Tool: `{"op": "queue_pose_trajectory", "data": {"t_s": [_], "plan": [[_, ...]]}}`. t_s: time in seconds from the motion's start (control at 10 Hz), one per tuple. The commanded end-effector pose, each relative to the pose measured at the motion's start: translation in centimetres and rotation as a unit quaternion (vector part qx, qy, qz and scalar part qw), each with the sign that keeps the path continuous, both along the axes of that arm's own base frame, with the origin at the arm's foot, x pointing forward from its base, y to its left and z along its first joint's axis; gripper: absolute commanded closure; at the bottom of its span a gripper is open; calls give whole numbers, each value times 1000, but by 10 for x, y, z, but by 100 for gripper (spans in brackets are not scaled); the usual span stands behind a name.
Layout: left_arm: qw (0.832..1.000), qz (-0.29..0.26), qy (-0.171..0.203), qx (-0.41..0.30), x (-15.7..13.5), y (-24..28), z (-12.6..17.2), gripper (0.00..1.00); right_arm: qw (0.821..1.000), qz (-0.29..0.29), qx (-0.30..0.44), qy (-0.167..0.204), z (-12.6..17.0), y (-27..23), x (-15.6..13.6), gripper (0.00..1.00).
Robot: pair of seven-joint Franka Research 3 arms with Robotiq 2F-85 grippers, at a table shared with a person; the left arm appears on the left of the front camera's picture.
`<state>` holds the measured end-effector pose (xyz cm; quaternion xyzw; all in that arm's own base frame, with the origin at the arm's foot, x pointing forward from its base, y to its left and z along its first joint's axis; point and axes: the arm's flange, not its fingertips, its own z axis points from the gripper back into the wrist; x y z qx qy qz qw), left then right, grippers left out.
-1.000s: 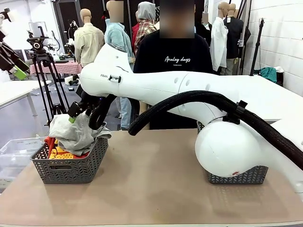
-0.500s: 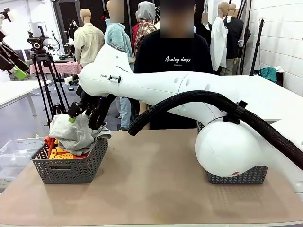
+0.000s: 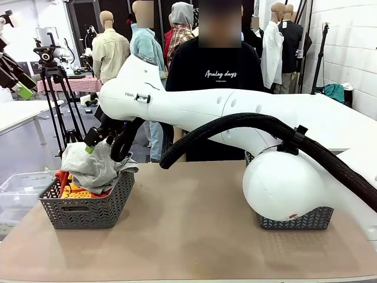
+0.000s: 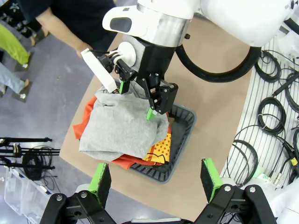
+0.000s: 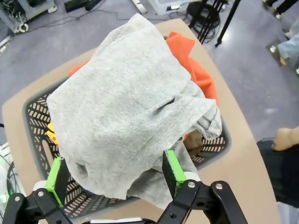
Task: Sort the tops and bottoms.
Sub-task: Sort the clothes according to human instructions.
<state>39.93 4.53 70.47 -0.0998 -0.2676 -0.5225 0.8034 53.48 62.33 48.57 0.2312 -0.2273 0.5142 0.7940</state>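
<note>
The light grey garment (image 5: 126,100) lies heaped on top of the grey lattice basket (image 3: 88,206), spilling over its rim, with the orange-red dotted garment (image 4: 161,150) beneath it inside the same basket. The right fingers (image 4: 135,99) (spread wide, clasping nothing) hang just above that pile. The left fingers (image 4: 156,179), also spread wide and empty, hover high over the basket, which stands near the counter (image 3: 188,236) edge.

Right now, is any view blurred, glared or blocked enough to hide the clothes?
Front view: sharp, evenly lit, but the right arm blocks much of the far basket. Left wrist view: wide-angle bending at the edges, light grey garment clear. Right wrist view: sharp, soft shadows in its folds.
</note>
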Motion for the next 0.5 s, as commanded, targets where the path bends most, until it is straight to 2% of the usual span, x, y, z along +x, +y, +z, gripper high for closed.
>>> {"op": "queue_pose_trajectory", "data": {"t_s": [0.0, 0.3, 0.4], "plan": [[1000, -1, -1, -1, -1, 0, 1, 0, 999, 19, -2, -25, 30, -10, -9, 0], [1000, -1, -1, -1, -1, 0, 1, 0, 998, -36, 17, -50, 85, -93, -24, 0], [1000, -1, -1, -1, -1, 0, 1, 0, 997, -56, -3, -53, 107, -128, -35, 0]]}}
